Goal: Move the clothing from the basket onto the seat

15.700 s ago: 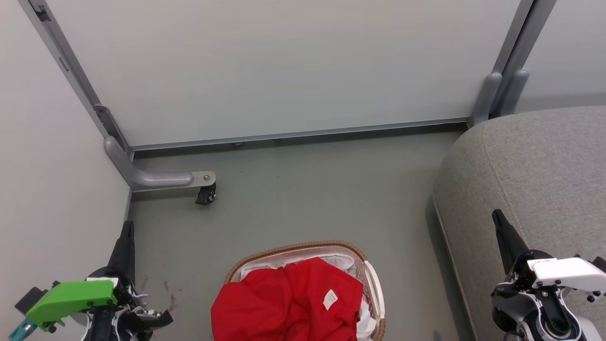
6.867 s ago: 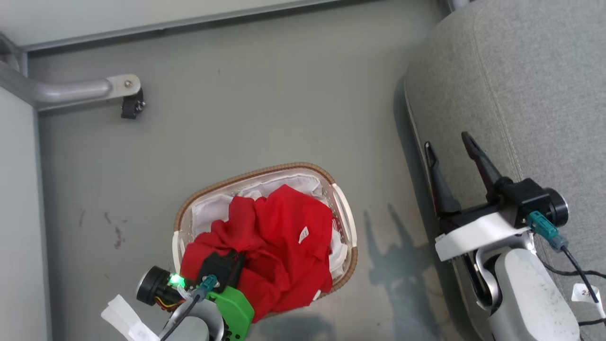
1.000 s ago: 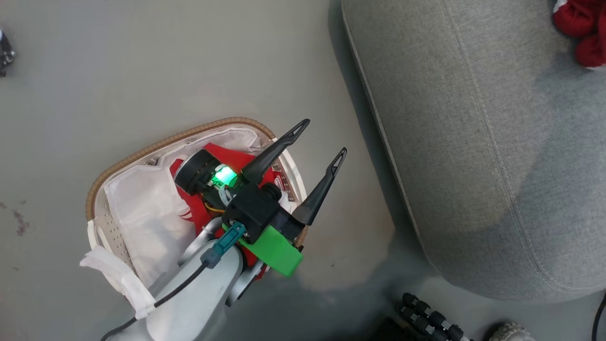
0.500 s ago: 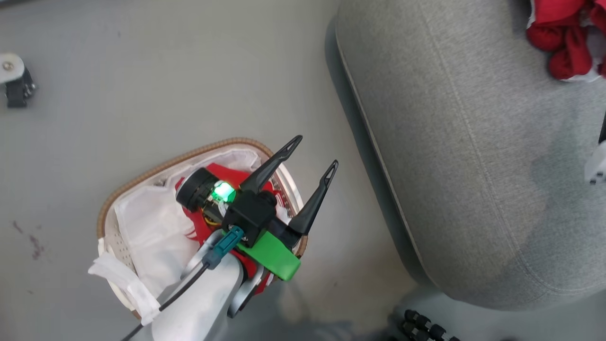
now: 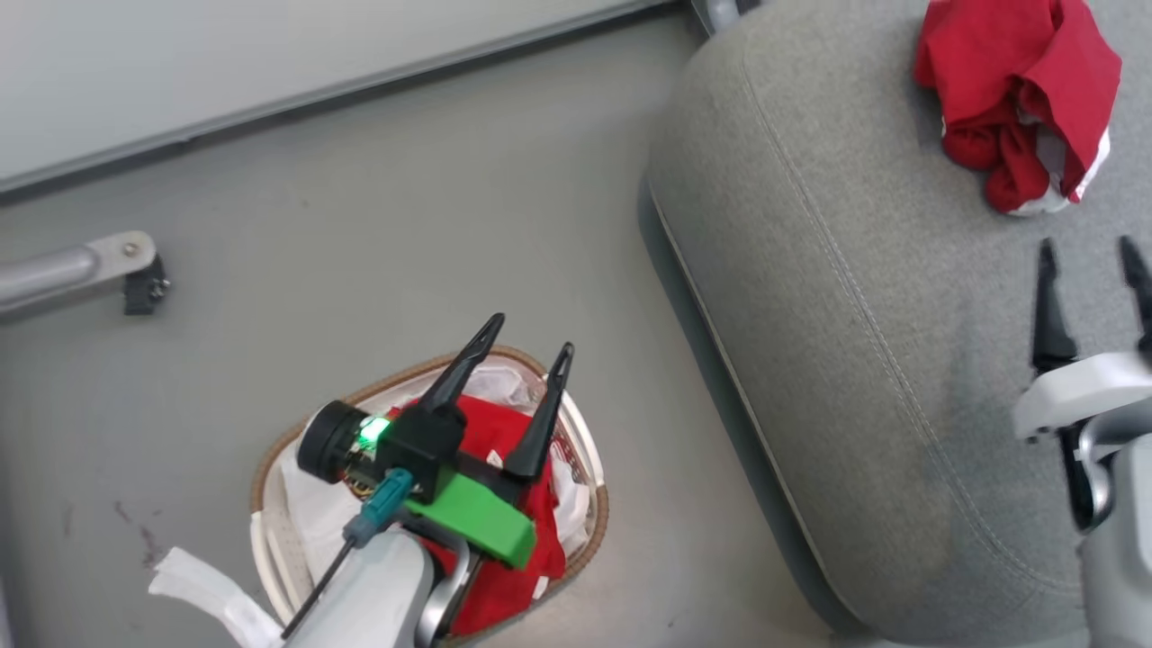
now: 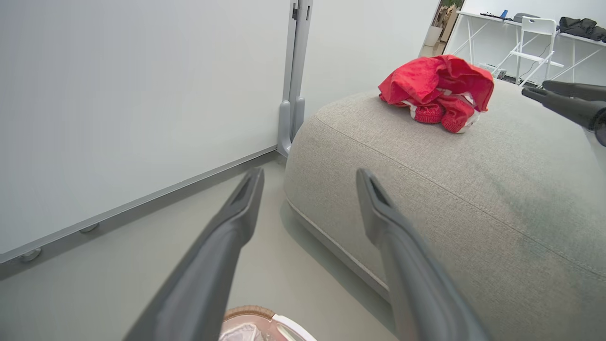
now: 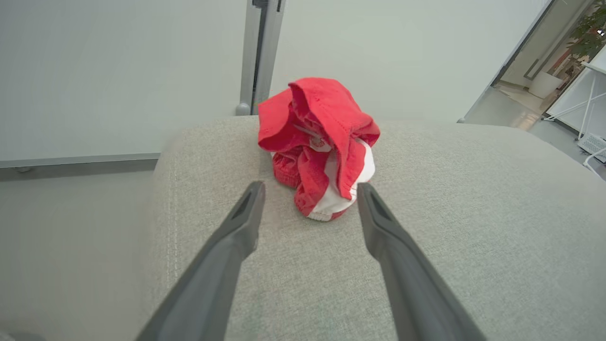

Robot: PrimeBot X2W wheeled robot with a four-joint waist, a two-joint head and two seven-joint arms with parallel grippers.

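Note:
One red garment [image 5: 1017,81] lies crumpled on the grey seat [image 5: 837,297] near its far end; it also shows as the red garment [image 6: 438,92] in the left wrist view and the red garment [image 7: 322,142] in the right wrist view. More red clothing [image 5: 508,531] remains in the white basket [image 5: 589,454] on the floor, partly hidden by my left arm. My left gripper [image 5: 526,337] hangs open and empty above the basket. My right gripper [image 5: 1089,256] is open over the seat, short of the garment, holding nothing.
A white partition wall [image 5: 270,63] runs along the back, with a grey metal foot and caster [image 5: 135,279] on the floor at left. The grey floor [image 5: 360,225] separates basket and seat. The basket's white liner [image 5: 315,522] shows beside the red clothing.
The head camera has swung, bringing the wall, more of the seat and my right gripper into the picture. My left gripper has drawn back over the basket, now open.

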